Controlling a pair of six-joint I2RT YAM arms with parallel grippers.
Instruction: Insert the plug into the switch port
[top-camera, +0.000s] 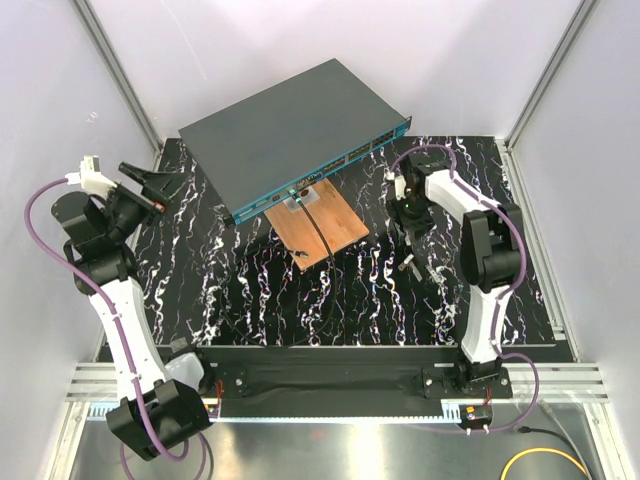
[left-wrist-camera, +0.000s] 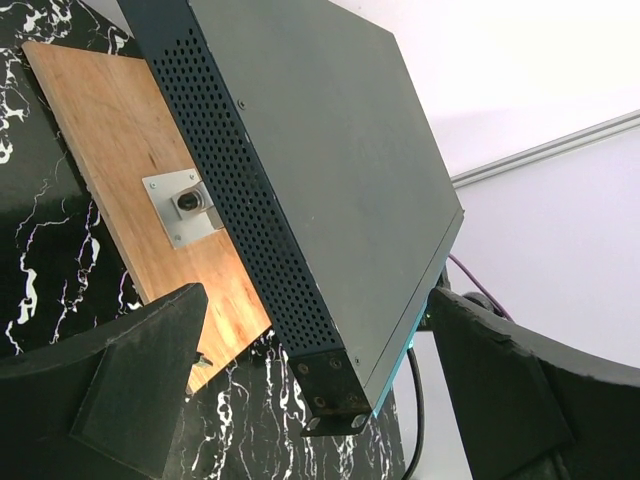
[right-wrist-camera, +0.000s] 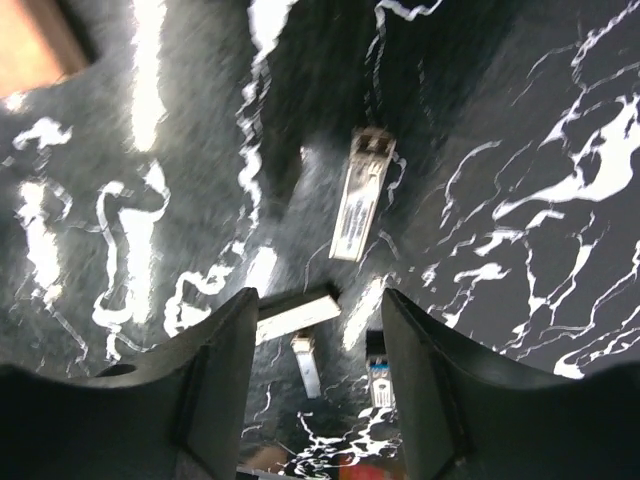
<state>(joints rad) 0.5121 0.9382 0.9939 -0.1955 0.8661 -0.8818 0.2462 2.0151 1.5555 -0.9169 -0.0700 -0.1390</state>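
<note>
switch (top-camera: 290, 130), flat dark grey metal box w/ teal front, upper centre. slim silver metal plug (right-wrist-camera: 360, 195) on black marbled mat (top-camera: 250, 300), right of centre. left gripper (left-wrist-camera: 318, 298), right gripper (right-wrist-camera: 318, 300): jaws apart, empty.

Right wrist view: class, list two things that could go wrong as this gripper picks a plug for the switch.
1. Several plugs lie close together below the open right gripper. Closing may catch two at once or knock one away.
2. Nothing holds the switch: the left gripper is open and apart from it. Pushing a plug in may slide the switch.
</note>
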